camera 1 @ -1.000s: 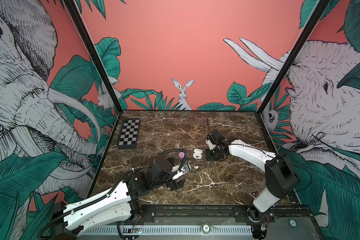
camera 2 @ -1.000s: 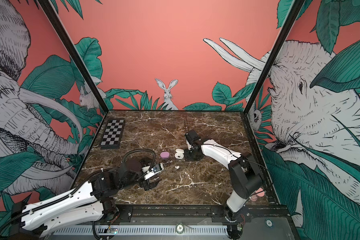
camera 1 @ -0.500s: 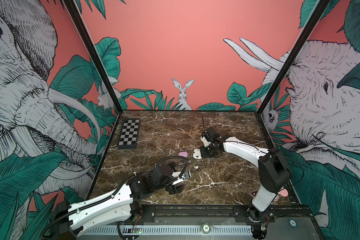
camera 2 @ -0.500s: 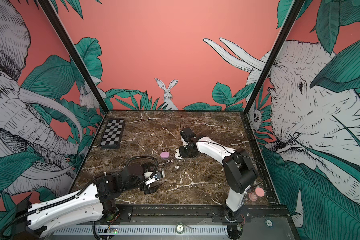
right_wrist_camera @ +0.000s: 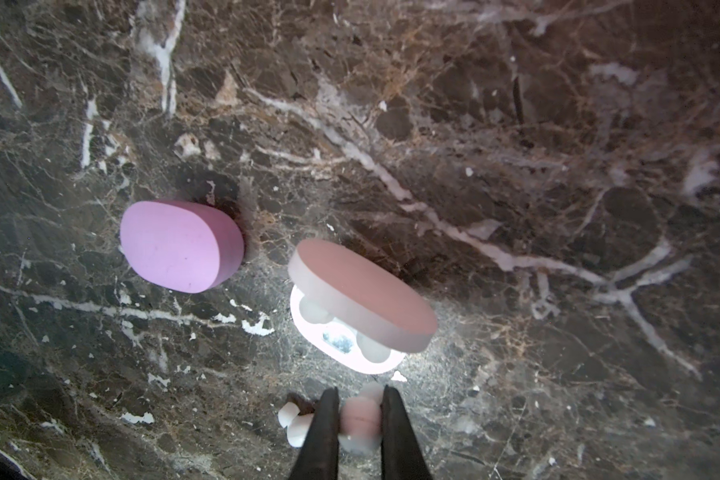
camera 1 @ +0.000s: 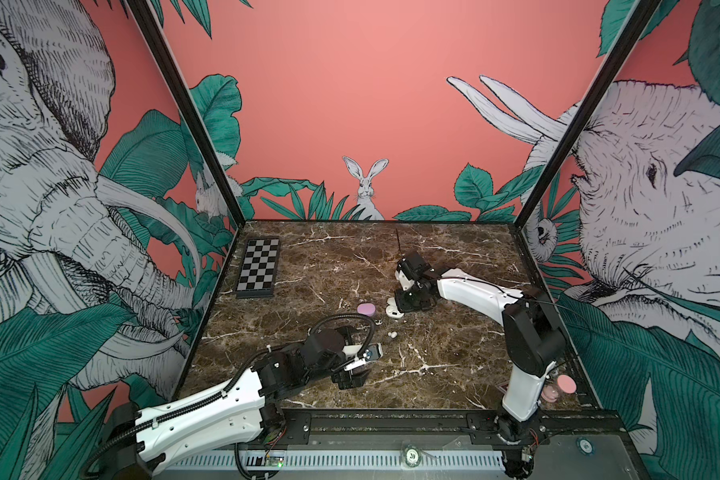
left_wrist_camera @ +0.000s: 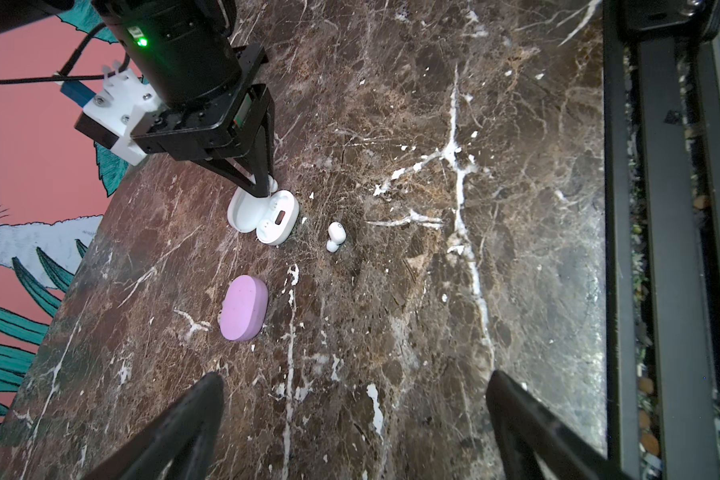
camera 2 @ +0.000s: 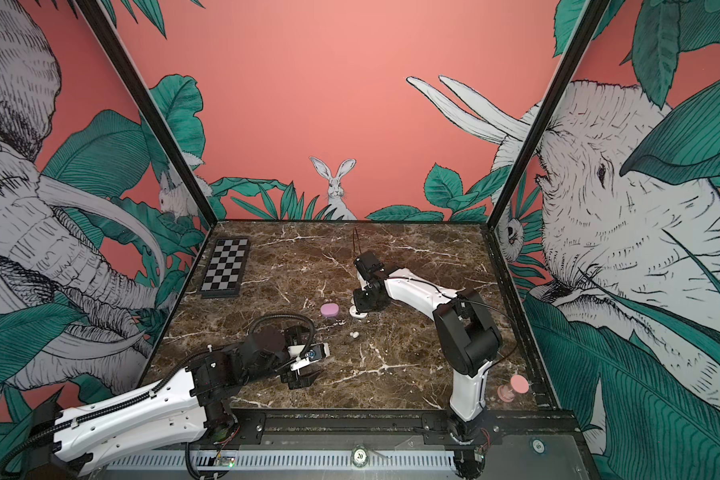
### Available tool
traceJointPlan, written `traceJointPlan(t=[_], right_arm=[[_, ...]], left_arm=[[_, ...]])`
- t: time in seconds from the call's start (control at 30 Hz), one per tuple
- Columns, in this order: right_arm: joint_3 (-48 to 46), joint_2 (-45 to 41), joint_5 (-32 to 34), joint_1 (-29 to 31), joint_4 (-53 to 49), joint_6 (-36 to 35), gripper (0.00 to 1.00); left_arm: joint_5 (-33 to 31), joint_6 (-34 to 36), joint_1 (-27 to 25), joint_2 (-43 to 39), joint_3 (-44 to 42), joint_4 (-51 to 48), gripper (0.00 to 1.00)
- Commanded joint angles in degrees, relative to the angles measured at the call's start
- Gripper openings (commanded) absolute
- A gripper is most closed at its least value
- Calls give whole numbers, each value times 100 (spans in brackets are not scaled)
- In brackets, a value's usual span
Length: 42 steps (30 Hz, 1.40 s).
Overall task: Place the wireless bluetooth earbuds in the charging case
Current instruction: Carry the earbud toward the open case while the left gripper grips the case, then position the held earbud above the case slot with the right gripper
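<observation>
Brown marble table (camera 1: 454, 332) fills the lower middle of both top views. Near the centre of the frame a closed lilac case (camera 1: 366, 309) lies flat. Just to its right, close but apart, sits a white case (camera 1: 393, 312) with its lid (right_wrist_camera: 362, 291) tilted up. Whether its two sockets are filled cannot be told through the glare.

The right gripper (right_wrist_camera: 360, 390) points down at the table just beside the open white case. Its jaws are narrow and pinch a white earbud (right_wrist_camera: 360, 419) between the black fingers (right_wrist_camera: 321, 436), close above the marble.

A second white earbud (left_wrist_camera: 334, 236) lies loose on the table. In both top views it is a little below the white case, between the two grippers, and touches neither.

The left gripper (left_wrist_camera: 356, 376) hangs well above the marble in the lower middle of the frame, well apart from both cases. Its jaws are spread wide with nothing between them.

A black and white checkerboard (camera 1: 258, 268) lies flat at the table's upper left. A small pink round thing (camera 1: 565, 384), too small to make out, sits at the table's lower right corner, behind the right arm's base.
</observation>
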Motion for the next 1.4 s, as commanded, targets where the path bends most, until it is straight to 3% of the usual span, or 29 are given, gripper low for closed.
traceJointPlan(t=[0.0, 1.37], right_arm=[[157, 110, 148, 71, -101, -116, 13], [386, 490, 316, 176, -235, -346, 12]], left_arm=[[113, 94, -30, -84, -107, 140, 99], [320, 163, -29, -113, -154, 161, 99]])
